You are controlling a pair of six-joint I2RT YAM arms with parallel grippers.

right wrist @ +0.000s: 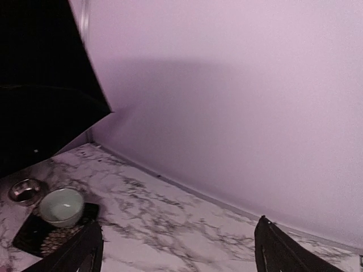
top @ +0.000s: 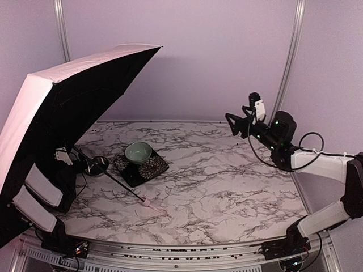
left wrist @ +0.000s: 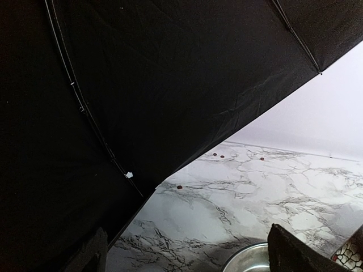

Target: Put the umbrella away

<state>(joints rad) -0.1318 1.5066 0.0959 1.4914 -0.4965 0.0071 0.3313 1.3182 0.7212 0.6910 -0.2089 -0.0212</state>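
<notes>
Top external shows the umbrella (top: 74,107) fully open at frame left, tilted over the bench (top: 227,187); folding has not begun. Both the left gripper (left wrist: 188,241) and the right gripper (right wrist: 177,224) gape empty. Next, I judge, one must reach the thin shaft (top: 110,178) above the pink handle (top: 150,204).

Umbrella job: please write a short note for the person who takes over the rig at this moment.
Left gripper: open, empty, under the umbrella.
Right gripper: open, empty, raised above the right side of the table.
The umbrella is fully open, on its side at the table's left. Its shaft slants down to the pink handle on the marble, beside the floral mat that carries the green bowl.
Done: nothing visible.
Left: grasp it, close the canopy, shorten the shaft, put it away.
</notes>
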